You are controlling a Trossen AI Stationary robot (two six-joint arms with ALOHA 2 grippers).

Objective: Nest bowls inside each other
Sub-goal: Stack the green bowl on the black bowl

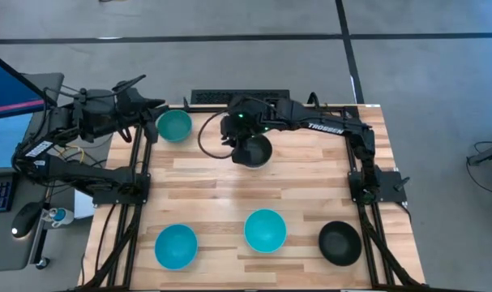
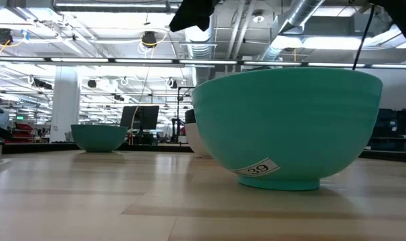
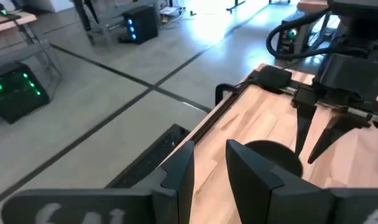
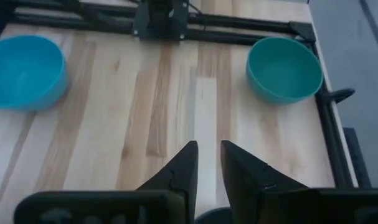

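Observation:
In the high view a black bowl (image 1: 254,152) sits near the far edge, at mid table. My right gripper (image 1: 247,139) hangs open over it. The left wrist view shows its two fingers (image 3: 299,134) pointing down by the black bowl's rim (image 3: 269,149), and I cannot tell if they touch. The low view shows the black bowl (image 2: 197,142), looking pale, under a dark shape. A teal-green bowl (image 1: 174,126) stands at the far left, beside my left gripper (image 1: 152,113), which is open and holds nothing. Two turquoise bowls (image 1: 176,246) (image 1: 265,229) and a second black bowl (image 1: 340,242) stand upright along the near edge.
Black frame rails (image 1: 140,174) run along the table's left and right sides and its far edge. A wide strip of bare wood (image 1: 254,191) lies between the far bowls and the near row. A desk with a monitor and mouse stands off the left side.

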